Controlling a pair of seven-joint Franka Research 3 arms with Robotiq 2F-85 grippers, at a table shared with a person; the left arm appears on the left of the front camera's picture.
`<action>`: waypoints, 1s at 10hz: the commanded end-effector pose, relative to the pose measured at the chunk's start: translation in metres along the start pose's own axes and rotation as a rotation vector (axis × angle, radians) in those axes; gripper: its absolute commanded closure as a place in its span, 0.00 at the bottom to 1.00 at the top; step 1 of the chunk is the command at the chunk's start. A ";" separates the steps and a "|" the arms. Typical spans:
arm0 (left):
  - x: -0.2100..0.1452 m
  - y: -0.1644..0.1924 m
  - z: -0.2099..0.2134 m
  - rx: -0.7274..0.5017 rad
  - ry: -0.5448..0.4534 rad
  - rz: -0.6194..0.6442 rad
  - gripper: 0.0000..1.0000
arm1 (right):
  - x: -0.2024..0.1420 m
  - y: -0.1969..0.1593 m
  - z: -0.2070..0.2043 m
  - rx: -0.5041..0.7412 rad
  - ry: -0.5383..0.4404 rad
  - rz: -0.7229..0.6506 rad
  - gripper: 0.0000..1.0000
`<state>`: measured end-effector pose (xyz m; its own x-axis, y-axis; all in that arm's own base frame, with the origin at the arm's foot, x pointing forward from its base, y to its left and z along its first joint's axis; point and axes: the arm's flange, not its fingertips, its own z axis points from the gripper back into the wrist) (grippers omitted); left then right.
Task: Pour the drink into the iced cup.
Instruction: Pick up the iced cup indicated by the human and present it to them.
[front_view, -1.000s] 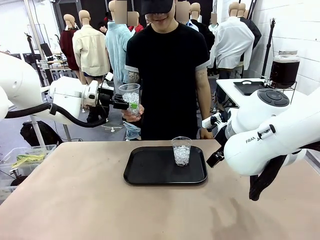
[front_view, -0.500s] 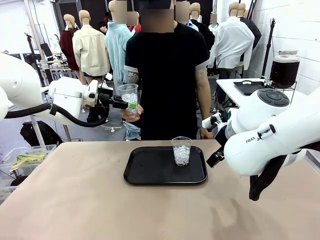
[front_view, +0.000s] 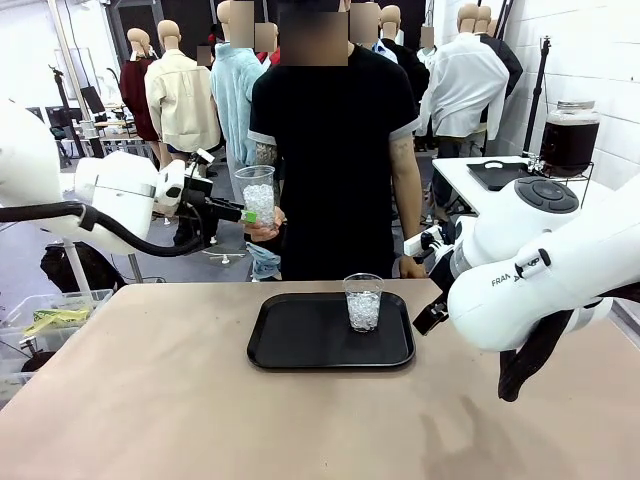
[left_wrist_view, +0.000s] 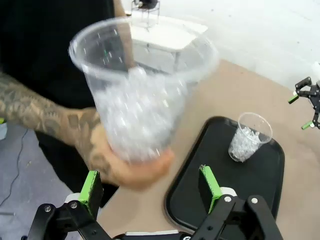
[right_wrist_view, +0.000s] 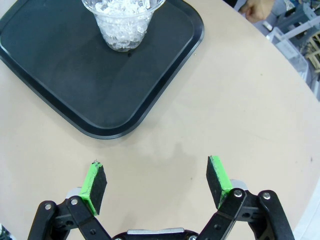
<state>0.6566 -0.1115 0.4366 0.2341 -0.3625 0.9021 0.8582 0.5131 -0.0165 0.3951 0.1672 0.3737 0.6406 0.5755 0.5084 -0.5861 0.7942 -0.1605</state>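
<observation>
- First, nearest the robot, the right gripper (right_wrist_view: 157, 182) hung with its jaws spread wide and empty. It was over bare tabletop on the near side of the black tray (right_wrist_view: 60, 95), apart from its rim.
- On the tray's right half stood an iced cup (front_view: 363, 302), upright and clear, with no drink in it that I could see.
- Beyond the tray's far edge and to its left, the left gripper (left_wrist_view: 150, 182) was spread wide with nothing clamped. A second iced cup, the held cup (left_wrist_view: 142, 100), sat upright in the person's hand (left_wrist_view: 125, 165), just past the green pads (left_wrist_view: 91, 186).
- The step, as I judged it, was handing the held cup over to that hand.
- To do it well, the pads would need to clear the wall about mid-height, above the person's fingers and below the rim.
- They would then need to back off gently, since thin plastic likely buckles.
- The cup would have to stay upright so no ice tipped out, and the arm should pull away only once the hand held it.
- Farthest, well beyond the tray and to its right, the drink (front_view: 568, 145) sat dark in a lidded glass jar (front_view: 572, 108) by a side table (front_view: 455, 175).
- The held cup was blurred in the left wrist view, so I could not tell whether either pad touched it.
- The jar's tap was too small to make out.
</observation>
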 end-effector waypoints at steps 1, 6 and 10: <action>-0.015 -0.046 0.036 0.076 0.063 -0.015 0.00 | 0.000 0.000 0.000 0.001 0.000 0.000 0.00; -0.050 -0.120 0.195 0.460 0.280 0.101 0.00 | 0.000 0.000 0.000 0.001 0.000 0.000 0.00; -0.076 -0.146 0.241 0.538 0.409 0.263 0.00 | 0.000 0.000 0.000 0.001 0.000 0.000 0.00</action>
<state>0.4137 0.0324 0.4414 0.6021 -0.3991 0.6915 0.4403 0.8885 0.1294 0.3953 0.1672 0.3740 0.6405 0.5752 0.5089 -0.5858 0.7944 -0.1606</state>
